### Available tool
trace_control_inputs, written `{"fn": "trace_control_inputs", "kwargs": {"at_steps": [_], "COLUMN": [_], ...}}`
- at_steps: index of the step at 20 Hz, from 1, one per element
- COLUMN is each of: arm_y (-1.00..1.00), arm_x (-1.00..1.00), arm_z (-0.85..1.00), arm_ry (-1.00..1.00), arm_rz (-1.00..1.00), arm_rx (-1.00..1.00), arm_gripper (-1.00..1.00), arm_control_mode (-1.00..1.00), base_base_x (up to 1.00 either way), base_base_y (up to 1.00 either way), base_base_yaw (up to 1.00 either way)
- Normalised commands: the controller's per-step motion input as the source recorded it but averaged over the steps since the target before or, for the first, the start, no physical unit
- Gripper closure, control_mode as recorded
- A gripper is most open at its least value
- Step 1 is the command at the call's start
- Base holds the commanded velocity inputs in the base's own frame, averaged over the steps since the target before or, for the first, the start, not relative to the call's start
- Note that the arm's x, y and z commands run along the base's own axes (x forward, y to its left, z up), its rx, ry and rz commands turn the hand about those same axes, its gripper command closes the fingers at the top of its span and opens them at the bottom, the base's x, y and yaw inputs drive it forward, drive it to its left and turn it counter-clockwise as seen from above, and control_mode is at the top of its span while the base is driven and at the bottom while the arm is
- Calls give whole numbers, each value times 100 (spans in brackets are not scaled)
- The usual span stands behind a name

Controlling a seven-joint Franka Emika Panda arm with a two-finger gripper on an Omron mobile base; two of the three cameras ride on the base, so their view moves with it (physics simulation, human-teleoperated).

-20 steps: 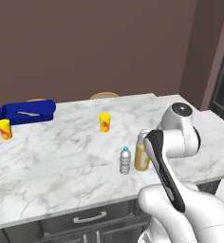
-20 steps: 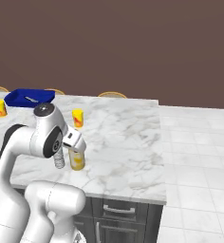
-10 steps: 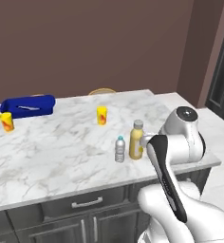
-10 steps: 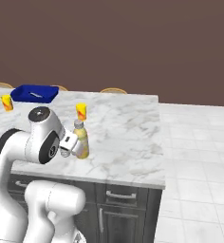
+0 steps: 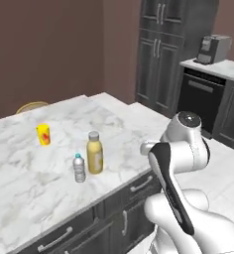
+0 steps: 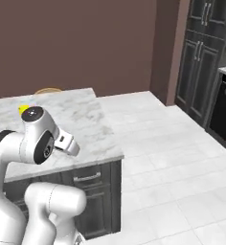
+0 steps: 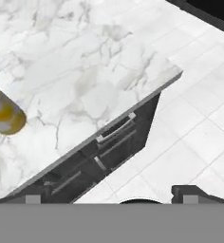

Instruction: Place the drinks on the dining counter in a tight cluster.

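A taller yellow bottle (image 5: 94, 153) with a pale cap stands upright on the dining counter (image 5: 129, 124), and a small clear water bottle (image 5: 79, 167) with a blue cap stands close on its left. They are nearly touching. My gripper (image 7: 111, 198) hangs above the counter's corner (image 7: 171, 71) and looks down on marble and floor. Its fingertips (image 7: 190, 193) stand wide apart, open, with nothing between them. The yellow bottle (image 7: 4, 116) shows at the left edge of the hand view, well away from the fingers.
A short yellow cup (image 5: 43, 135) with a red mark stands further back on the counter. A chair back (image 5: 32, 105) rises behind the far edge. Dark cabinets (image 5: 163, 49) and an appliance counter (image 5: 213, 67) stand to the right across white tiled floor (image 6: 172, 158).
The whole picture has shifted: the base has swung to the right, so the blue thing and one cup have left the views. The two bottles keep their places. The gripper stays open.
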Motion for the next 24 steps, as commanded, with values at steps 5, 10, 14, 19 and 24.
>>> {"fn": "trace_control_inputs", "kwargs": {"at_steps": [5, 10, 14, 19, 24], "arm_y": [0, 0, 0, 0, 0], "arm_x": [0, 0, 0, 0, 0], "arm_z": [0, 0, 0, 0, 0], "arm_ry": [0, 0, 0, 0, 0], "arm_rz": [0, 0, 0, 0, 0], "arm_rx": [0, 0, 0, 0, 0], "arm_gripper": [-100, -100, -100, -100, -100], "arm_control_mode": [100, 100, 100, 100, 100], "base_base_x": [0, 0, 0, 0, 10], "base_base_y": [2, 1, 2, 2, 14], "base_base_yaw": [-98, -100, -100, -100, -90]}}
